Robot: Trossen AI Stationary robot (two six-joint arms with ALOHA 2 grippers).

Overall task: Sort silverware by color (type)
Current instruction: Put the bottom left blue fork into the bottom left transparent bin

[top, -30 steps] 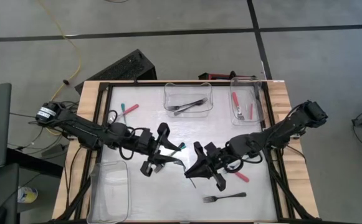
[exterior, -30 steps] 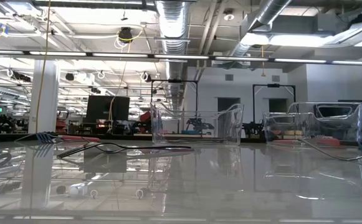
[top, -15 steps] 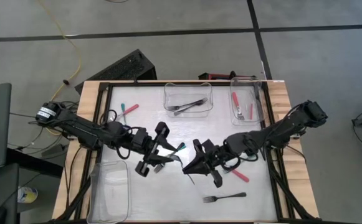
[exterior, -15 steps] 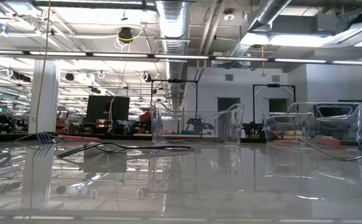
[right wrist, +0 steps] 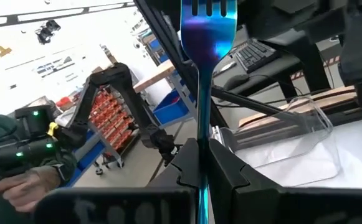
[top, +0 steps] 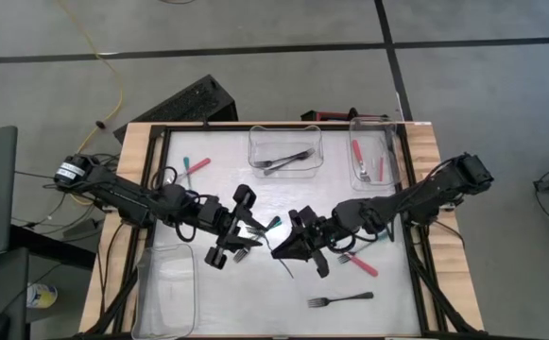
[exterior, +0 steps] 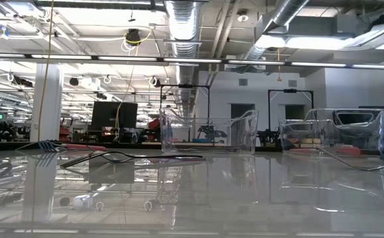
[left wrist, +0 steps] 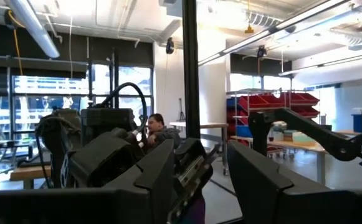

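My right gripper (top: 279, 249) is over the table's middle, shut on a teal fork (right wrist: 200, 93). The fork's teal end (top: 272, 225) shows in the high view, close to my left gripper (top: 255, 229). My left gripper faces the right one, and its fingers (left wrist: 255, 180) stand apart and open. I cannot tell whether it touches the fork. A red fork (top: 361, 265) and a black fork (top: 340, 300) lie flat on the table. A teal fork and a red fork (top: 192, 166) lie at the far left. Neither gripper shows in the low view. My right gripper pinches the teal fork's slim handle (right wrist: 200, 144) between its two fingers. The fork lies across the fingers. Its tines (right wrist: 209, 15) stand out well past them on the wrist camera's side. The fork is lifted clear of the table.
A clear bin (top: 285, 151) at the far middle holds black forks. A bin (top: 373, 156) at the far right holds red forks. A third clear bin (top: 168, 288) sits at the near left. A dark frame runs round the table.
My right gripper has gone toward the table's left edge, closer to my left gripper, with the teal fork still held. My left gripper has shifted slightly toward the left edge.
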